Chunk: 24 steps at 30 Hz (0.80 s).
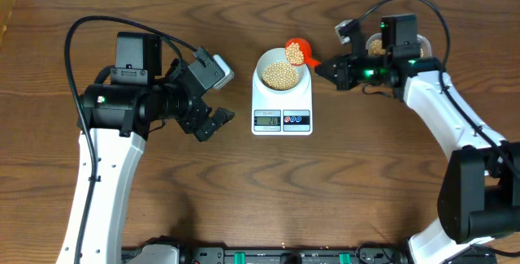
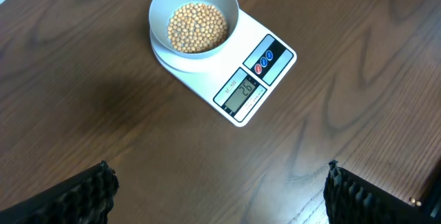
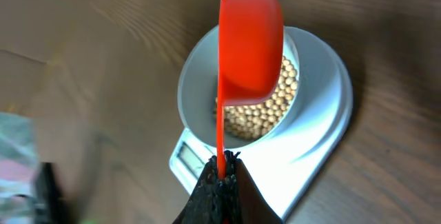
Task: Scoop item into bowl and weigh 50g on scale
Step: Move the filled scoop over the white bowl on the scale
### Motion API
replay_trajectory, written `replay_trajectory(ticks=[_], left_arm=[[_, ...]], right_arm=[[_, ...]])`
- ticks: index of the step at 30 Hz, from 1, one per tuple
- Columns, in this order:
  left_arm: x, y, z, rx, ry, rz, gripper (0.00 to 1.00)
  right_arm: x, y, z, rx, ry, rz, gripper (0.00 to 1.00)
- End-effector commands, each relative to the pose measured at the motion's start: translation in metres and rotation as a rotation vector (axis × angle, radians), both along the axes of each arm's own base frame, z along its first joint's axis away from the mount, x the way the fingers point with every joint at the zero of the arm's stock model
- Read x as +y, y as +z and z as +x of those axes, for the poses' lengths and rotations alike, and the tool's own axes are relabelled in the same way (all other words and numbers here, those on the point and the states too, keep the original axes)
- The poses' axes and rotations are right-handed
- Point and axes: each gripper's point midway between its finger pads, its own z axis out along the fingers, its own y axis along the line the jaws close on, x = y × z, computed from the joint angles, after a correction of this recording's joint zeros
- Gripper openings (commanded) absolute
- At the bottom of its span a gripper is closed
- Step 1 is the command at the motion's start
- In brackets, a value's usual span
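Observation:
A white scale (image 1: 282, 101) stands at the table's middle, with the pale bowl (image 1: 280, 75) on it, partly filled with tan beans (image 1: 279, 72). The display reads about 26 in the left wrist view (image 2: 240, 91). My right gripper (image 1: 323, 68) is shut on the handle of a red scoop (image 1: 297, 51), tipped over the bowl's right rim with beans in it. In the right wrist view the scoop (image 3: 249, 45) hangs on edge over the bowl (image 3: 200, 89), and the jaws (image 3: 222, 169) pinch its handle. My left gripper (image 1: 213, 122) is open and empty, left of the scale.
A clear tub with beans (image 1: 379, 46) sits behind my right wrist at the back right, mostly hidden. The left arm's body (image 1: 122, 101) lies left of the scale. The scale also shows in the left wrist view (image 2: 270, 62).

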Motion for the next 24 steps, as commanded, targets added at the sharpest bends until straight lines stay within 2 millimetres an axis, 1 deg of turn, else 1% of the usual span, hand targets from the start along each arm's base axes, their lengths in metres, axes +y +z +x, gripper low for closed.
replay_trajectory(ticks=[1,4,9,24], left_arm=[[-0.002,0.008,0.001,-0.018,-0.009,-0.013,0.98],[-0.002,0.008,0.001,-0.019,-0.01,-0.013,0.98],[-0.002,0.008,0.001,-0.019,-0.01,-0.013,0.98],[-0.002,0.008,0.001,-0.018,-0.01,-0.013,0.98]], right_arm=[[0.004,-0.014,0.002,-0.092,0.042,-0.12,0.01],[0.012,-0.015,-0.001,-0.143,0.095,-0.149,0.01],[0.019,-0.013,-0.003,-0.165,0.118,-0.149,0.01],[0.02,-0.012,-0.001,-0.211,0.144,-0.161,0.01]])
